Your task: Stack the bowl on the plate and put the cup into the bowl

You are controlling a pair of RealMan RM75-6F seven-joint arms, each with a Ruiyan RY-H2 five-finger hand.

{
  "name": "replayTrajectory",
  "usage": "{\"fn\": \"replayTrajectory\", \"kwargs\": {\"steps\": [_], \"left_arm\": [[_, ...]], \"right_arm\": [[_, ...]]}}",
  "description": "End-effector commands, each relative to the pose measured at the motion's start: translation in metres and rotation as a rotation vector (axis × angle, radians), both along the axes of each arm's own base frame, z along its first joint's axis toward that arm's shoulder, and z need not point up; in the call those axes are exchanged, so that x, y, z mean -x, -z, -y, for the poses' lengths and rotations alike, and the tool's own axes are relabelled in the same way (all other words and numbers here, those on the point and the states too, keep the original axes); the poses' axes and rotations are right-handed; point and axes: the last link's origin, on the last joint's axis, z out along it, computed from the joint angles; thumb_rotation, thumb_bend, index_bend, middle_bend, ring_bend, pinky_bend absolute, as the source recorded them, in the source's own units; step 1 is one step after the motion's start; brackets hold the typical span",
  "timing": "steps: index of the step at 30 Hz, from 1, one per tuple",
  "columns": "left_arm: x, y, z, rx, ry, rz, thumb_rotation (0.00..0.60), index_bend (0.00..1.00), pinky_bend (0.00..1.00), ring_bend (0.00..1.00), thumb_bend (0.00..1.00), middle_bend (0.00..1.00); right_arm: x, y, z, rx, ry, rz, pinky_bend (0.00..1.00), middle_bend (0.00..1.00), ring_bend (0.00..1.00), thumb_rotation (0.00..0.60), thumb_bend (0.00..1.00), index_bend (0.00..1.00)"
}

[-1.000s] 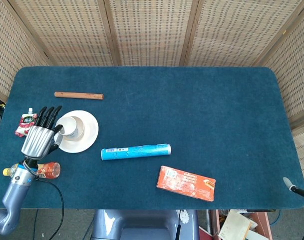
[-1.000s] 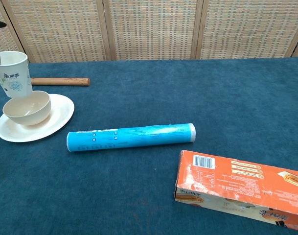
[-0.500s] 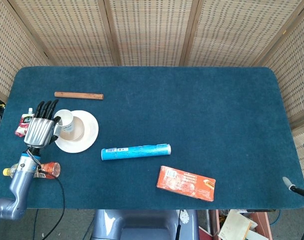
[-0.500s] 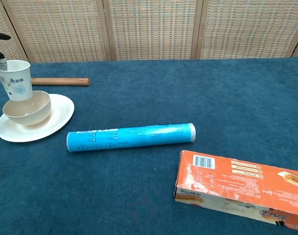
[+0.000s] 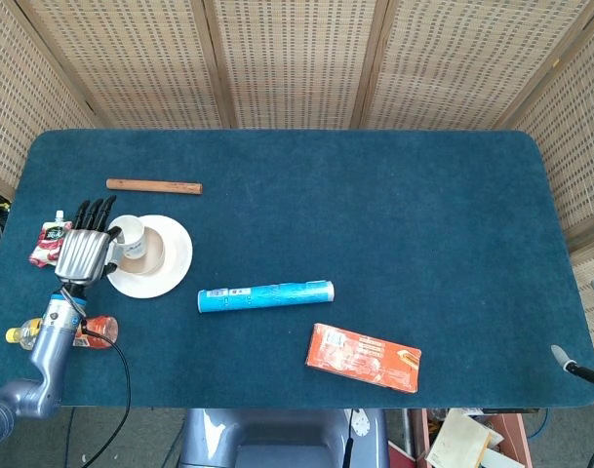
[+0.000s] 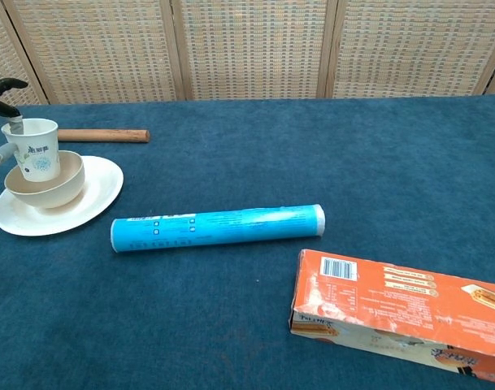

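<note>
The white paper cup (image 5: 131, 237) (image 6: 37, 149) stands upright inside the cream bowl (image 5: 155, 251) (image 6: 50, 185). The bowl sits on the white plate (image 5: 170, 276) (image 6: 89, 199) at the table's left. My left hand (image 5: 85, 251) is at the cup's left side and grips it. In the chest view only dark fingers with grey tips show at the left edge, by the cup's rim and side. Of my right side only two dark fingers with grey tips show at the table's right edge, so I cannot read that hand.
A wooden stick (image 5: 153, 185) (image 6: 101, 135) lies behind the plate. A blue tube (image 5: 265, 294) (image 6: 217, 227) lies right of the plate, an orange box (image 5: 363, 357) (image 6: 401, 313) nearer the front. A red-white pouch (image 5: 51, 240) and a small bottle (image 5: 94, 331) lie by my left arm.
My left hand has lowered the cup from above the bowl's left rim down into the bowl. Nothing else moved.
</note>
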Motion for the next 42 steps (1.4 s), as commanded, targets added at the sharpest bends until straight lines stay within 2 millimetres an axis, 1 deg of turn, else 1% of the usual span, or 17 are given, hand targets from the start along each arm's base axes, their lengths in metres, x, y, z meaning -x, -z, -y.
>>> {"fn": "replayTrajectory", "kwargs": {"steps": [1,6,10,12,14,16,19,25,28,34,38,42], "left_arm": [[-0.001,0.009,-0.001,0.004,0.007,0.003,0.6,0.59,0.0,0.0,0.49,0.0],[0.002,0.023,-0.003,0.005,0.006,0.019,0.6,0.59,0.0,0.0,0.49,0.0],[0.004,0.029,-0.002,0.0,0.022,0.033,0.6,0.59,0.0,0.0,0.49,0.0],[0.006,0.031,-0.001,0.003,0.024,0.03,0.6,0.57,0.0,0.0,0.49,0.0],[0.009,0.033,0.001,0.004,0.022,0.034,0.6,0.52,0.0,0.0,0.48,0.0],[0.01,0.033,0.001,0.004,0.019,0.038,0.6,0.47,0.0,0.0,0.42,0.0],[0.011,0.034,0.003,0.005,0.014,0.047,0.6,0.38,0.0,0.0,0.28,0.0],[0.015,0.032,0.008,-0.001,0.01,0.072,0.6,0.31,0.0,0.0,0.22,0.0],[0.017,0.026,0.011,-0.008,0.013,0.086,0.6,0.29,0.0,0.0,0.21,0.0],[0.015,0.004,0.018,-0.046,0.036,0.136,0.6,0.27,0.0,0.0,0.21,0.0],[0.01,-0.02,0.026,-0.096,0.071,0.196,0.6,0.27,0.0,0.0,0.21,0.0],[0.006,-0.036,0.032,-0.122,0.092,0.214,0.6,0.27,0.0,0.0,0.21,0.0]], "right_arm": [[0.0,0.0,0.0,0.002,0.001,0.001,0.0,0.0,0.0,0.6,0.17,0.0],[0.0,0.0,0.0,-0.002,0.001,0.0,0.0,0.0,0.0,0.6,0.17,0.0],[0.0,0.0,0.0,-0.001,0.001,-0.001,0.0,0.0,0.0,0.6,0.17,0.0],[0.0,0.0,0.0,0.0,0.002,-0.001,0.0,0.0,0.0,0.6,0.17,0.0],[0.0,0.0,0.0,0.001,0.003,-0.001,0.0,0.0,0.0,0.6,0.17,0.0],[0.0,0.0,0.0,0.001,0.004,-0.001,0.0,0.0,0.0,0.6,0.17,0.0],[0.0,0.0,0.0,0.001,0.003,-0.001,0.0,0.0,0.0,0.6,0.17,0.0],[0.0,0.0,0.0,0.002,0.001,0.0,0.0,0.0,0.0,0.6,0.17,0.0],[0.0,-0.001,-0.001,0.005,0.002,0.004,0.0,0.0,0.0,0.6,0.17,0.0],[0.0,-0.001,-0.001,0.006,-0.002,0.005,0.0,0.0,0.0,0.6,0.17,0.0],[-0.002,-0.001,-0.002,0.005,-0.006,0.004,0.0,0.0,0.0,0.6,0.17,0.0],[-0.003,-0.001,-0.002,0.004,-0.01,0.003,0.0,0.0,0.0,0.6,0.17,0.0]]}}
